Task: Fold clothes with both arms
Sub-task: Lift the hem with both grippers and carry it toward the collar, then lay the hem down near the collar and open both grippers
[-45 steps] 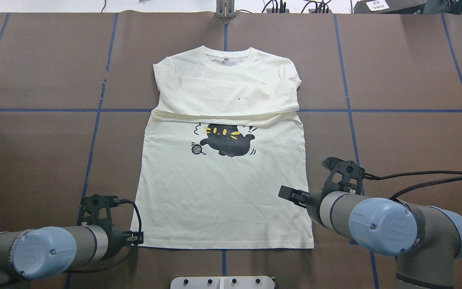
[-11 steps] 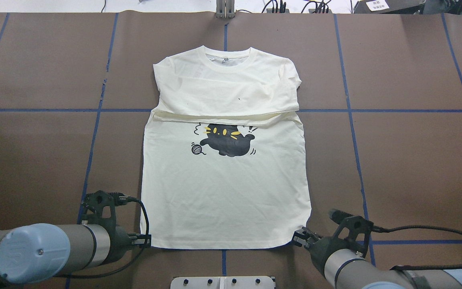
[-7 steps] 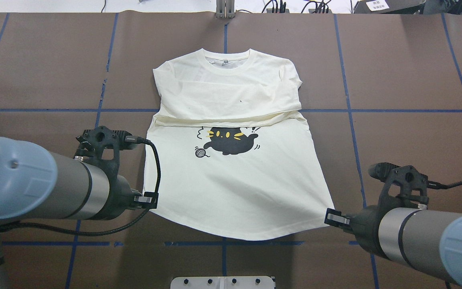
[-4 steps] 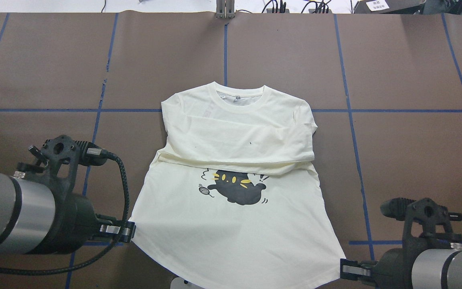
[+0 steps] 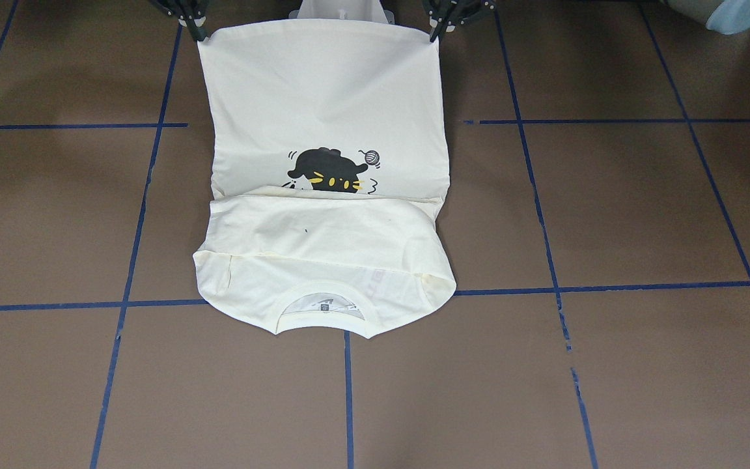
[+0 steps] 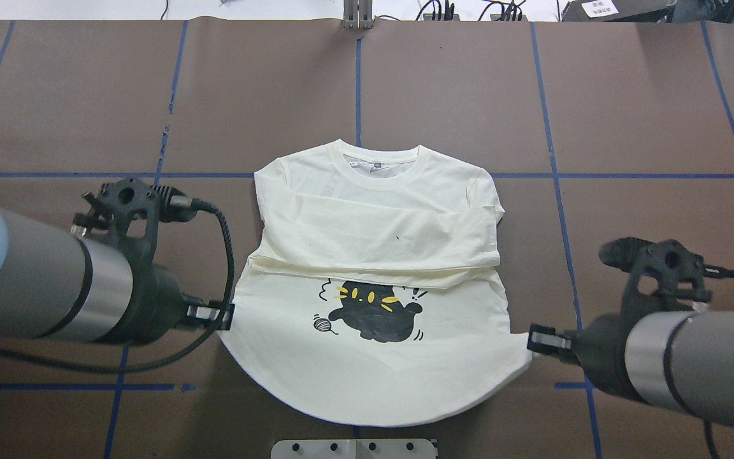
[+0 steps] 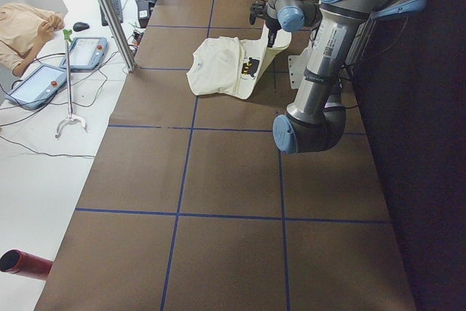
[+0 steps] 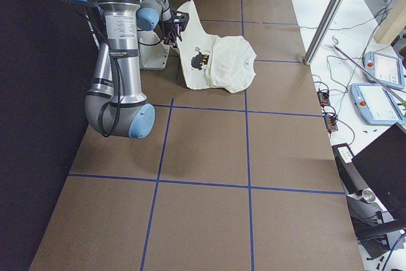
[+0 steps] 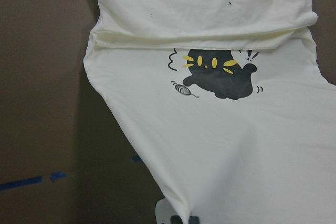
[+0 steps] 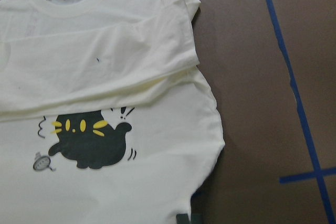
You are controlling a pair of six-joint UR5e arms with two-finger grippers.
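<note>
The brown table (image 6: 628, 115), gridded in blue tape, carries the cream long-sleeved T-shirt (image 6: 373, 220) around its middle, nearer the robot's edge than the far one. The collar half lies flat with the sleeves (image 6: 405, 245) folded across the chest. The hem half is raised off the table and slopes up toward the robot's edge, cat print (image 6: 373, 312) facing up. The left gripper (image 6: 225, 316) is pinched closed on one hem corner and the right gripper (image 6: 531, 338) on the other, each holding only a sliver of cloth. In the overhead view the hem bows out between them. Likely risks: a corner slipping from so thin a pinch, the slack middle creasing as it lands, uneven travel skewing the fold, or the moving cloth dragging the sleeves askew.
</note>
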